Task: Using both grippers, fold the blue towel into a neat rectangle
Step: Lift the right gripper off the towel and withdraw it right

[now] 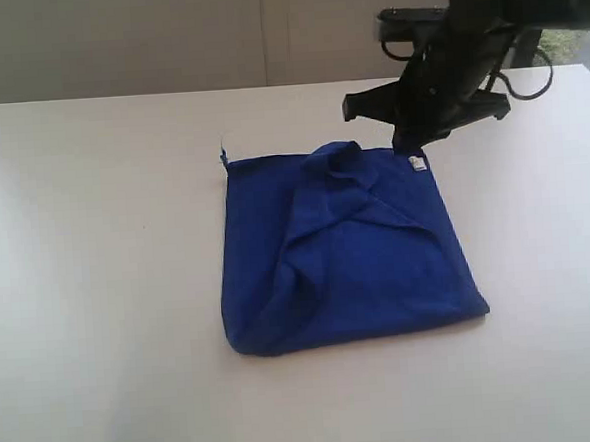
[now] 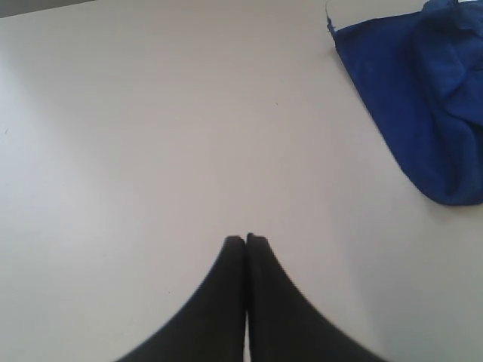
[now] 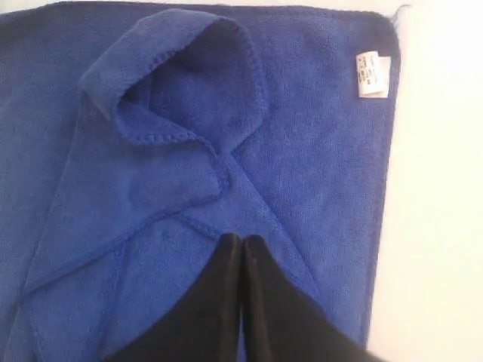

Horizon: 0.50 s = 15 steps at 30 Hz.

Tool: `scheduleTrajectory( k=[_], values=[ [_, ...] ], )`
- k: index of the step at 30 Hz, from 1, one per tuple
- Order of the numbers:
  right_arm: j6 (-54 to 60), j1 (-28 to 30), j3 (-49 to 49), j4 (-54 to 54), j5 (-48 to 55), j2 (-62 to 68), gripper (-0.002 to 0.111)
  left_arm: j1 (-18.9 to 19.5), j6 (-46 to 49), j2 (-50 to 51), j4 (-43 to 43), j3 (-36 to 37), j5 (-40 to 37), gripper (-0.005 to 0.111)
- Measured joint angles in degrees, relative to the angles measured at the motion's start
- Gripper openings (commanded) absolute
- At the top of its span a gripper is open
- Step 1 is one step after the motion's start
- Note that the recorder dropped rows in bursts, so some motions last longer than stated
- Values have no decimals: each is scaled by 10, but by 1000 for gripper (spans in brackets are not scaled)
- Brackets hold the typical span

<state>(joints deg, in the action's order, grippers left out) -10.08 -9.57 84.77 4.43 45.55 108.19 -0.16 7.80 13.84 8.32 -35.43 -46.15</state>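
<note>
Blue towel (image 1: pixel 347 248), loosely folded with one corner curled back, lies on a white counter (image 1: pixel 96 243). Right gripper (image 3: pixel 242 240), pressed together, hangs above it near its labelled corner. Left gripper (image 2: pixel 246 240), also pressed together, is over bare counter, the towel's edge cut off beside it.

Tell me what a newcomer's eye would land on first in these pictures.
The blue towel stands out at once, lying rumpled in the middle of the white table with one corner curled over near its far edge. The right gripper, jaws shut, hangs over the towel's far right corner by a small white label. The left gripper, also shut, is over bare table, off the towel.
</note>
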Motion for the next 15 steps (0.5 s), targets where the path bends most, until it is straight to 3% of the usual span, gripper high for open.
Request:
scheduleTrajectory(
  k=[6,15],
  values=[
    [83,39,-46,33,28,-94,0,0,0,0,0,0,0,0],
    [94,62,-260,34,-93,-253,0,0,0,0,0,0,0,0]
  ],
)
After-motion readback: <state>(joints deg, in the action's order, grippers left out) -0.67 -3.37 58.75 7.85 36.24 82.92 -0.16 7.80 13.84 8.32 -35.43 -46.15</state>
